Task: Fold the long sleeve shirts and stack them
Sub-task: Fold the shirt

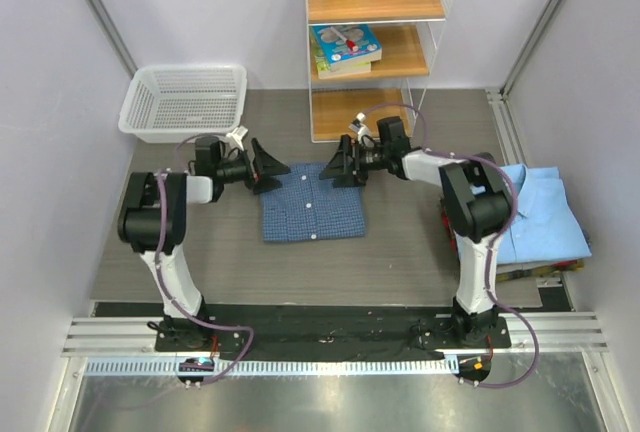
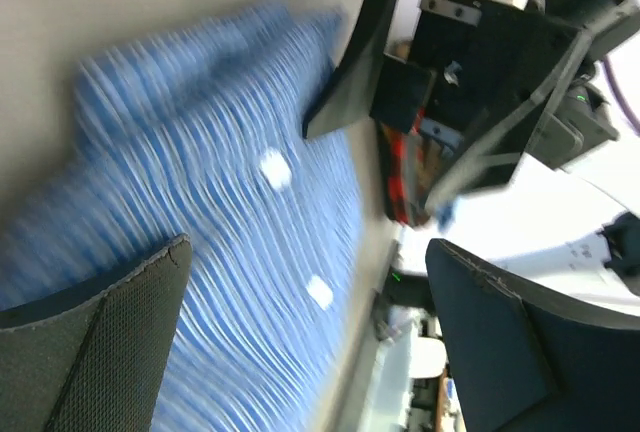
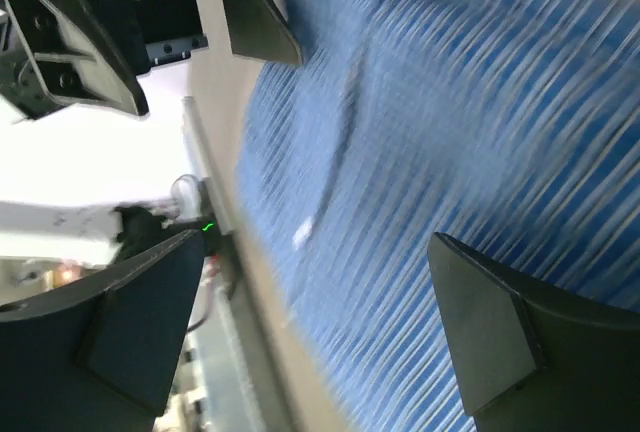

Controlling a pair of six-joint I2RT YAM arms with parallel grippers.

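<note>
At table centre, the dark blue checked shirt (image 1: 312, 214) lies folded. The light blue shirt (image 1: 540, 217) sits folded well apart, at right. My left gripper (image 1: 266, 168) and right gripper (image 1: 336, 166) are spread wide and empty. Stacking not yet done.

The left arm (image 1: 160, 214) and right arm (image 1: 474, 202) are alike: glossy black joint housings, white link tubes, thin dark purplish cables (image 1: 161, 244) looped alongside, black base plates (image 1: 205, 333), and matte black wedge-shaped jaws with finely textured inner faces.
</note>
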